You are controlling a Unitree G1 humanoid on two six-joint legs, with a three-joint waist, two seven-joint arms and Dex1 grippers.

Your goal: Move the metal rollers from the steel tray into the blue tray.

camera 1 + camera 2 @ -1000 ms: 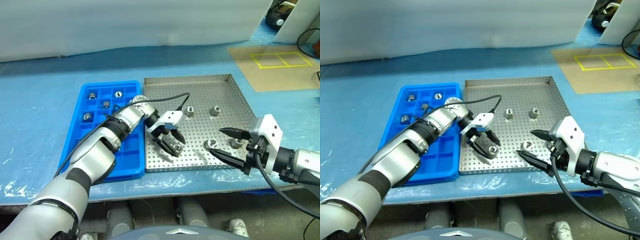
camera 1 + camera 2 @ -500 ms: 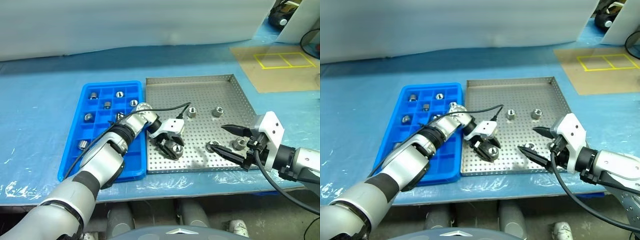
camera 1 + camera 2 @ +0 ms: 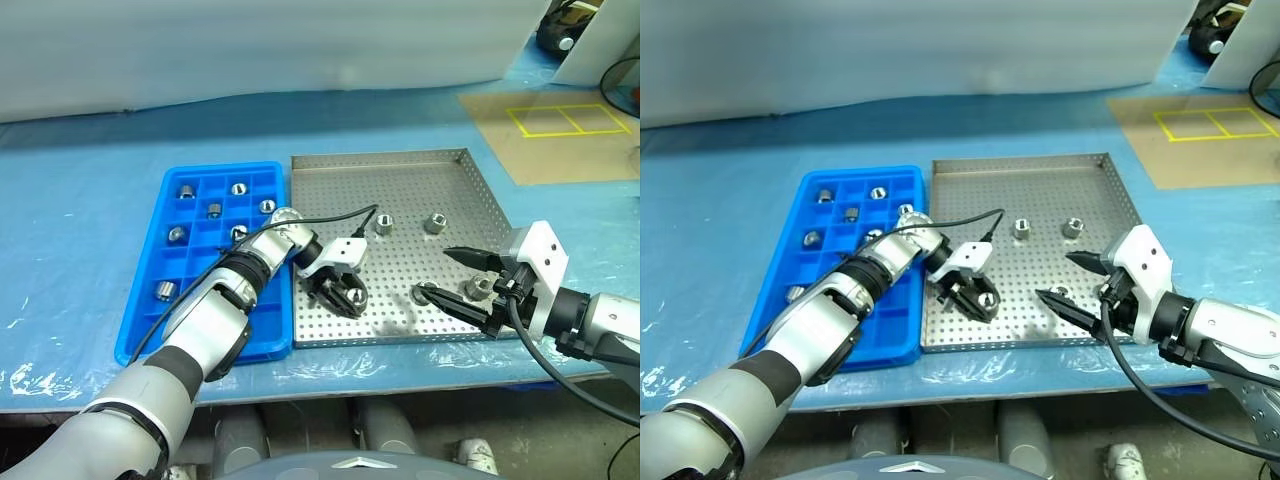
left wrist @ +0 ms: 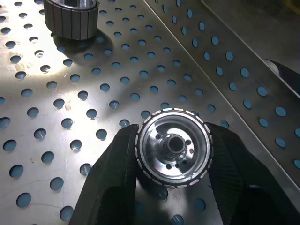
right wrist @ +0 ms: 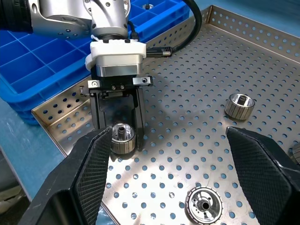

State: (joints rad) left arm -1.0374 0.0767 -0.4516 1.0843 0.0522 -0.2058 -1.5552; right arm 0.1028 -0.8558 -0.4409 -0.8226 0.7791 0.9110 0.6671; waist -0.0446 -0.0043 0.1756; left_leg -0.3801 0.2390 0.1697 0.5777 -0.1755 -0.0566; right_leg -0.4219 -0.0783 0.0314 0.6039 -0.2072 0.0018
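On the perforated steel tray (image 3: 400, 175), near its front left, my left gripper (image 3: 350, 297) is shut on a metal roller (image 4: 173, 147); both black fingers press its ribbed sides and it rests on the tray floor. Other rollers lie loose on the tray, two at the back (image 3: 384, 224) (image 3: 436, 222) and two near the front right (image 3: 425, 293) (image 3: 478, 288). My right gripper (image 3: 432, 273) hangs open over those front ones, holding nothing. The blue tray (image 3: 200, 300) lies left of the steel tray, with several rollers (image 3: 214, 210) in its compartments.
The trays sit side by side on a blue-covered table (image 3: 90, 200). A tan board with yellow tape squares (image 3: 560, 120) lies at the back right. A black cable (image 3: 330, 212) loops over my left wrist above the tray's left edge.
The left gripper's fingers, open around the roller a second ago, have closed onto it. The right gripper has stayed open and in place.
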